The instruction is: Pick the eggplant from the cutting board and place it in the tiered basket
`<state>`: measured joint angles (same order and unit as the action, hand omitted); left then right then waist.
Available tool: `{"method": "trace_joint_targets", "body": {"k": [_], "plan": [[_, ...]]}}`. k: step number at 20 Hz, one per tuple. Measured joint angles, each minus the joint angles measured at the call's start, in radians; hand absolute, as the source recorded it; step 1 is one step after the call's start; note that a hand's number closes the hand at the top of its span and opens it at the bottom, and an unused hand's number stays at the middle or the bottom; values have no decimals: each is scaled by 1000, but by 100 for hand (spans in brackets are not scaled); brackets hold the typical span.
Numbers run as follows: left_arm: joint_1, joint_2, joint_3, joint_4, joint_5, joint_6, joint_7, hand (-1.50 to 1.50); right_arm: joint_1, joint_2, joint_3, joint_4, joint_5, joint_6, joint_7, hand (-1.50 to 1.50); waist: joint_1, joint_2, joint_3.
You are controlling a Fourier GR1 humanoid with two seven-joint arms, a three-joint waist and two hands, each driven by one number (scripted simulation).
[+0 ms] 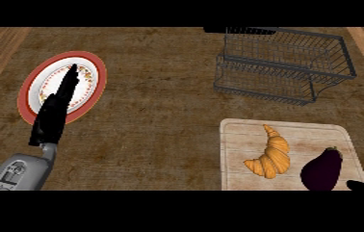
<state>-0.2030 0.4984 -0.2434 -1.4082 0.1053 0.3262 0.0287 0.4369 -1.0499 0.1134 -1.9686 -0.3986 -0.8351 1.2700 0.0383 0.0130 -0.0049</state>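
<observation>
Left hand (53,110) resting at nine o'clock, fingers straight and pointing up over the red-rimmed plate (97,84), holding nothing. Tiered basket (284,65) standing at one o'clock, wire tiers showing nothing inside. Cutting board (284,154) lying at four o'clock; croissant (271,153) at its middle, eggplant (323,170) just beside it at five o'clock, still on the board. Right hand (355,185) only peeking in at the lower right edge, near the eggplant; cannot tell how its fingers are set. Judging the pick as not yet made. Next move is calling for closing around the eggplant, lifting toward the basket, avoiding the croissant. Eggplant's lower end cut off.
</observation>
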Motion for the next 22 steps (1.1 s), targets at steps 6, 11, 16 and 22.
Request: {"method": "trace_joint_targets", "body": {"k": [6, 11, 16, 22], "plan": [[-20, -14, 1, 4, -12, -3, 18, 0, -52, -116, 89, 7, -71, -59, 3, -150, 3, -1, 0], [-37, -11, 14, 5, -10, -20, 34, 0, -121, -169, 163, 24, -140, -105, 10, -150, 8, 0, 1], [-33, -28, 14, 16, -24, -17, 23, 0, -186, -188, 245, 39, -193, -155, 14, -150, 7, -1, 2], [-5, -35, 29, 22, -26, -29, -6, 0, -274, -171, 346, 88, -228, -215, 14, -150, 3, -4, 2]]}}
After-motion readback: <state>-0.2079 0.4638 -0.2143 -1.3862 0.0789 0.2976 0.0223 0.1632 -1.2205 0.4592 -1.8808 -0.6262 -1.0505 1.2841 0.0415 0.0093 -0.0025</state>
